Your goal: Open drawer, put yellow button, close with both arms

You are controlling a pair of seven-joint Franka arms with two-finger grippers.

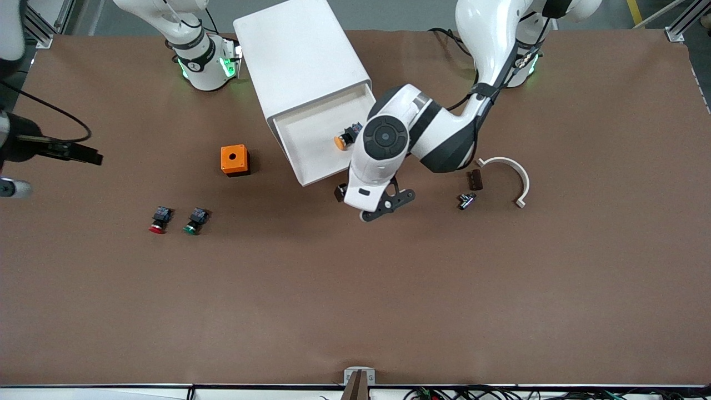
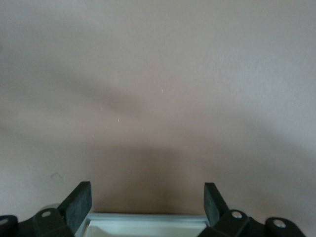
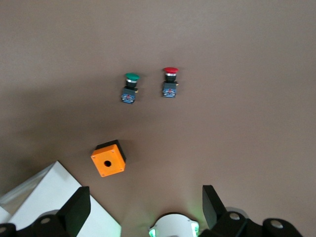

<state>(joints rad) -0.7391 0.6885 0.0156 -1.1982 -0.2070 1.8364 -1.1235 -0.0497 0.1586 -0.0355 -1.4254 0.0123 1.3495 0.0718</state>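
Yellow button (image 1: pixel 343 140) lies inside open drawer (image 1: pixel 311 145).

arms (image 1: pixel 439 133): glossy white | joints: black bands | bases: green lights

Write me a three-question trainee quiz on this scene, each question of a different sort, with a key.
1. Fill the gap: the yellow button lies inside the ___.
2. Multiple choice: the left claw, over the front edge of the pulled-out drawer, is
A) open and empty
B) shut on the yellow button
C) shut on a red-capped button
3. True or false: the right claw, up over the right arm's end of the table, is open and holds nothing.

Key: 1 drawer; 2 A; 3 true.
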